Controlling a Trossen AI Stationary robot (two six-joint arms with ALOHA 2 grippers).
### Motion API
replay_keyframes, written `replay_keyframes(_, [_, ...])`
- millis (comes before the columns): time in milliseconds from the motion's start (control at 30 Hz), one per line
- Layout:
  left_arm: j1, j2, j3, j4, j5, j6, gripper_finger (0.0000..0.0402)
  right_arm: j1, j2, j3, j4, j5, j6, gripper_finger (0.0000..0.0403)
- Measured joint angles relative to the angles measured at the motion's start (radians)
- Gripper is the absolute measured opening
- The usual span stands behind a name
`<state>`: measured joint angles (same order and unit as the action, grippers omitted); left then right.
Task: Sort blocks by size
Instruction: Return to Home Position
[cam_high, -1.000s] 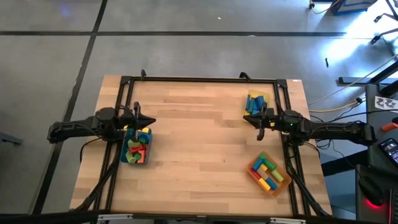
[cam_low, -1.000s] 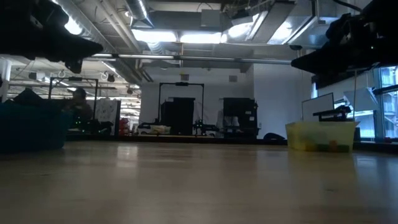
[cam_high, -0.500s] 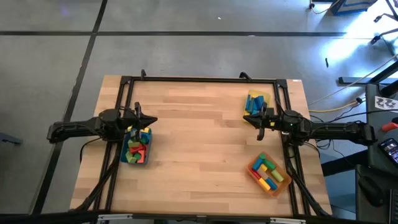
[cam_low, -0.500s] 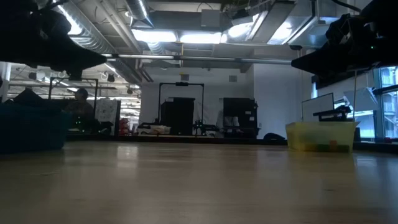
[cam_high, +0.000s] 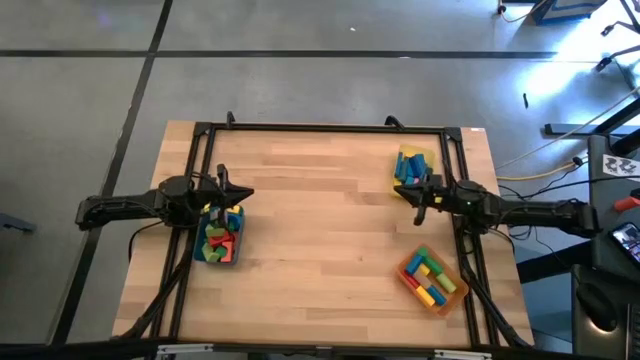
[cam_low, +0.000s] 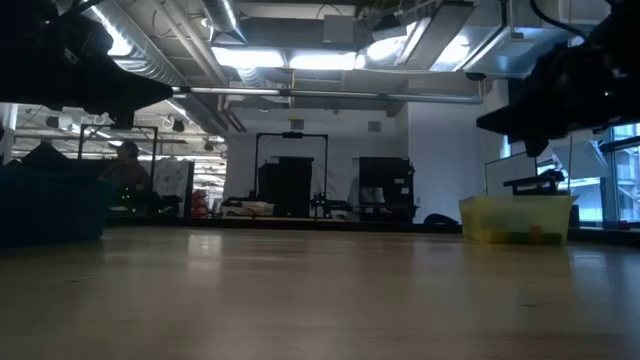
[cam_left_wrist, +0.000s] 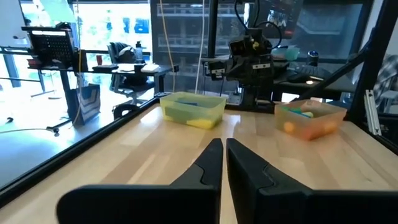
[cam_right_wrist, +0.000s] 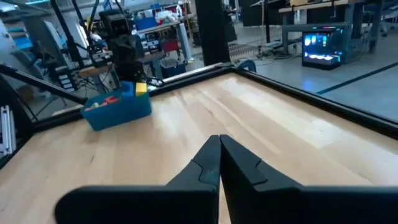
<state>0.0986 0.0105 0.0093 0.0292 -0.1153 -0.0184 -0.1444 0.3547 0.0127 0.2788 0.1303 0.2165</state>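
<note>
The blocks lie in three trays. A teal tray (cam_high: 219, 240) at the table's left holds red, green, yellow and blue blocks (cam_high: 217, 236). A yellow tray (cam_high: 410, 164) at the far right holds blue and yellow ones. An orange tray (cam_high: 432, 279) at the near right holds several coloured bars. My left gripper (cam_high: 246, 194) is shut and empty, level above the teal tray's far end, and points toward the table's right. My right gripper (cam_high: 397, 192) is shut and empty, level just near of the yellow tray, and points toward the table's left. Both stand well above the table.
A black metal frame (cam_high: 320, 128) runs along the table's far edge and both sides. The bare wooden middle (cam_high: 320, 230) of the table lies between the two grippers. In the left wrist view the yellow tray (cam_left_wrist: 192, 109) and orange tray (cam_left_wrist: 309, 119) stand ahead.
My right gripper has sunk a little toward the table, staying shut and level. The trays and the blocks have kept their places.
</note>
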Motion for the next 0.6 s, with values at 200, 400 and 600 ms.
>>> replay_keyframes(200, [0.0,0.0,0.0,0.0,0.0,0.0,0.0006,0.0,-0.172,-0.001,-0.139,0.001,-0.01,0.0012])
replay_keyframes(400, [0.0,0.0,0.0,0.0,0.0,0.0,0.0007,0.0,-0.354,-0.001,-0.244,-0.061,-0.026,0.0012])
replay_keyframes(600, [0.0,0.0,0.0,0.0,0.001,0.0,0.001,0.0,-0.325,0.0,-0.265,-0.135,-0.035,0.0012])
